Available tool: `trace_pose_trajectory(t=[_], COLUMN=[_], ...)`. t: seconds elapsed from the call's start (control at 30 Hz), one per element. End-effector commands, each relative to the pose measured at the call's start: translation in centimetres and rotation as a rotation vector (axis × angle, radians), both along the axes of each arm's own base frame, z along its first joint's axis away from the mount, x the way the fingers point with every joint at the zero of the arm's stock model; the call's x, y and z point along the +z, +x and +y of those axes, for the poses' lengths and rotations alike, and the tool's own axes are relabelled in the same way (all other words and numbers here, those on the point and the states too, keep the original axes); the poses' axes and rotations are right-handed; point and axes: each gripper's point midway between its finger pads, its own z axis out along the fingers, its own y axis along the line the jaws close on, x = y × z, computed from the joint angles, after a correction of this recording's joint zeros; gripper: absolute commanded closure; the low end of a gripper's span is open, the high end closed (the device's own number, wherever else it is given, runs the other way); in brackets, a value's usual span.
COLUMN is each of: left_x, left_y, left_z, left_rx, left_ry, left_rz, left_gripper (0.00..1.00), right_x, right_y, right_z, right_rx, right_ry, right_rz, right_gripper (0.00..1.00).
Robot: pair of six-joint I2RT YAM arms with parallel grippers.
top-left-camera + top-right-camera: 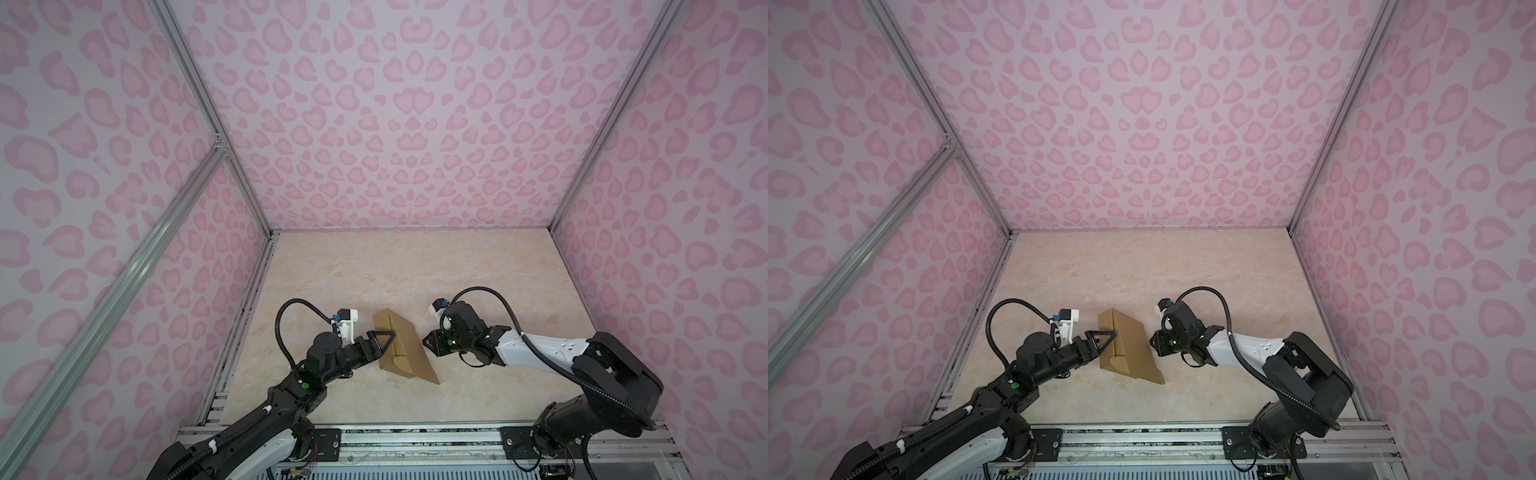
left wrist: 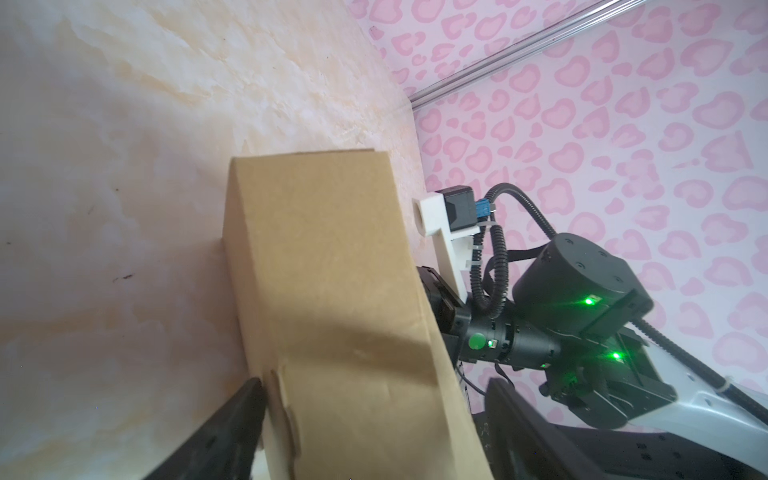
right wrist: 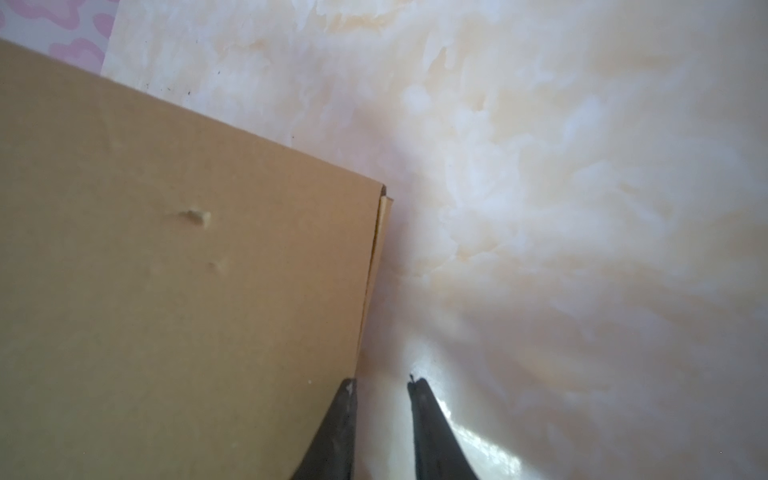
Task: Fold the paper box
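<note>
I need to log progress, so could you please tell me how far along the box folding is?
Done: the paper box is creased and stands raised on the table, no longer flat. In hand: the left gripper, fingers spread, reaches over its ridge; the right gripper hovers beside an edge, gripping nothing. Left: the end near the left gripper appears open, so it probably needs closing.

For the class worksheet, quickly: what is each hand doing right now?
Left hand: open, its fingers either side of the paper box, not gripping.
Right hand: open by a narrow gap, holding nothing, beside the box edge.
</note>
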Motion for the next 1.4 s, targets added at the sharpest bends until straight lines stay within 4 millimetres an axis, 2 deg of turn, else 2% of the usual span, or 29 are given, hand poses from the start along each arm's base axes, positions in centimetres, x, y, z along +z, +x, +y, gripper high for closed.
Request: trace_pose_trajectory(t=[0.0,0.17,0.23,0.3,0.77,0.93,1.13,1.37], left_x=[0.4,1.1,1.2,1.1,0.5,0.4,0.5,0.7], left_y=[0.0,0.1,0.1,0.0,0.1,0.1,0.1,-0.2], left_z=[-0.1,0.0,-0.1,-0.3,-0.6,-0.6,-0.6,-0.5], left_rx=[-0.007,0.000,-0.005,-0.013,-0.024,-0.023,-0.022,-0.027], left_ry=[-0.006,-0.007,-0.009,-0.014,0.021,0.026,0.022,0.016], left_rz=[-0.009,-0.028,-0.026,-0.024,-0.010,-0.012,-0.014,-0.026], left_gripper=[0.13,0.11,0.07,0.08,0.12,0.12,0.13,0.21], right_x=[0.6,3.7,4.2,4.4,9.4,9.8,8.8,8.3], right_y=[0.2,0.4,0.6,0.6,-3.1,-3.8,-4.8,-4.8], right_z=[-0.5,0.3,0.2,0.2,5.4,6.3,7.7,8.3], right_rx=[-0.002,0.017,0.014,0.018,0.156,0.177,0.212,0.208], right_ry=[-0.070,-0.075,-0.083,-0.086,0.074,0.102,0.108,0.112], right_rz=[-0.054,-0.127,-0.143,-0.149,-0.219,-0.214,-0.192,-0.191], right_gripper=[0.75,0.75,0.75,0.75,0.74,0.74,0.74,0.74])
